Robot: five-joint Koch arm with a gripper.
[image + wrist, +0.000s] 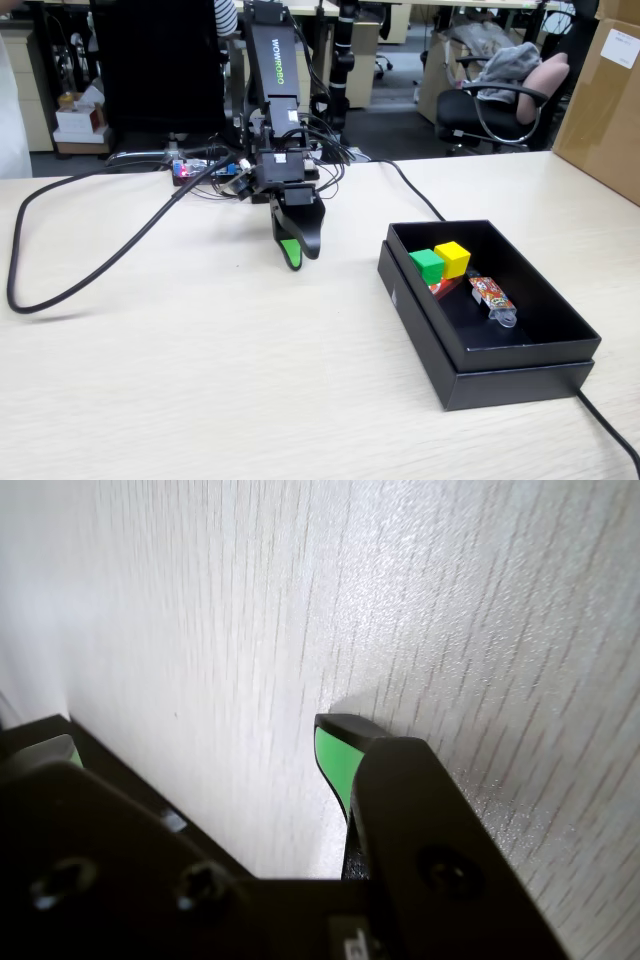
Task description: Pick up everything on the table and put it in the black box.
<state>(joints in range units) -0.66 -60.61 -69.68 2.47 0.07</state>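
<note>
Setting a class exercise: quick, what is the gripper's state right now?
Gripper: open, holding nothing, tips down near the table.

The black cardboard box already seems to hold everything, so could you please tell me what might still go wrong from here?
1. The tool hangs low over the light wood-grain table, tip almost at its surface in the wrist view; any downward drift could scrape it.
2. A black cable loops across the table beside the arm and might snag a swing.
3. The shallow matte black cardboard box holds the green cube, yellow cube and red-and-white packet near one corner; a bump could spill them.
</note>
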